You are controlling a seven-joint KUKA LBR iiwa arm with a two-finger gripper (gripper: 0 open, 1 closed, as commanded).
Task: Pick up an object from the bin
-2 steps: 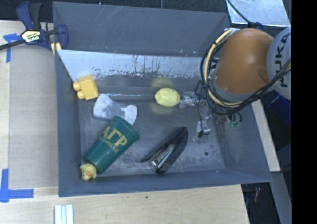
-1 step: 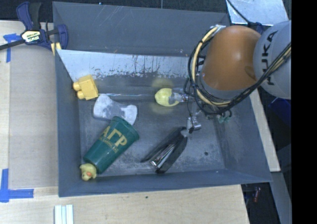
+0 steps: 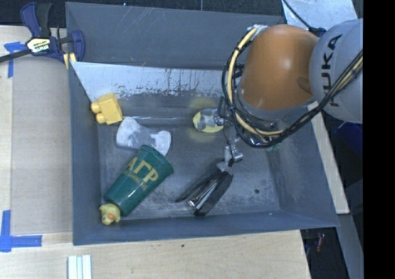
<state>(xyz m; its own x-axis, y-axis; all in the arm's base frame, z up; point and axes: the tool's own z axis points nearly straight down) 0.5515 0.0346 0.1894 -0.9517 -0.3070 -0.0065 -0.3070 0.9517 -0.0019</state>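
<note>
My gripper (image 3: pixel 231 152) hangs below the arm's orange cover, right of the bin's middle. Just under it and slightly to the left lies a black stapler with a silver metal part between its two arms, slanting towards the front wall. Whether the gripper touches the stapler I cannot tell. A small round yellow and white thing (image 3: pixel 207 121) lies to the gripper's upper left, close to the back slope and partly behind the arm's cables.
A dark green cup with yellow letters (image 3: pixel 139 179) lies on its side at the front left, a small yellow duck (image 3: pixel 109 214) at its base. A crumpled white piece (image 3: pixel 142 136) lies above the cup. A yellow block (image 3: pixel 107 110) sits at the back left.
</note>
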